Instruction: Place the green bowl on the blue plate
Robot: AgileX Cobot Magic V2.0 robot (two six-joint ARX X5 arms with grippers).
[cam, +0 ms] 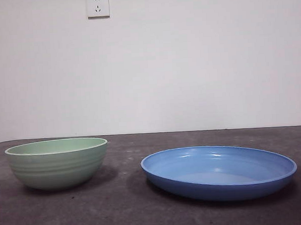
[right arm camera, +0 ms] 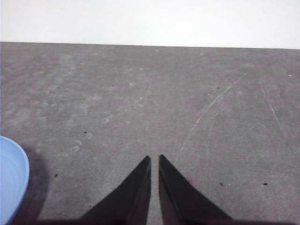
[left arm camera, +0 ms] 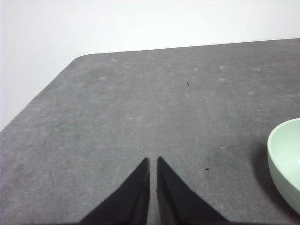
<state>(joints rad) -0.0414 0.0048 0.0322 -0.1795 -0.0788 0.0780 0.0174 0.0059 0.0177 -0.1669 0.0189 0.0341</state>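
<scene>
Tools: left tool (left arm camera: 153, 161) and right tool (right arm camera: 154, 160) both narrow, nearly closed, holding nothing, above dark grey desk (cam: 125, 209). Glossy medium-blue shallow round plate (cam: 219, 172) lower right of front frame; pale mint-green ridged round bowl (cam: 57, 162) lower left, apart from plate. Risk: smooth rim slipping from pinch; bowl landing off-centre, tilting on raised rim.

Grey table (cam: 130, 214), green bowl (cam: 57, 162), blue plate (cam: 219, 172) apart

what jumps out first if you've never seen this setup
Two dishes stand apart on the dark grey table: the green bowl on the front view's left, and the wider, shallow blue plate on its right. Neither arm is at work; the left gripper and right gripper hold nothing, fingers nearly together.
</scene>
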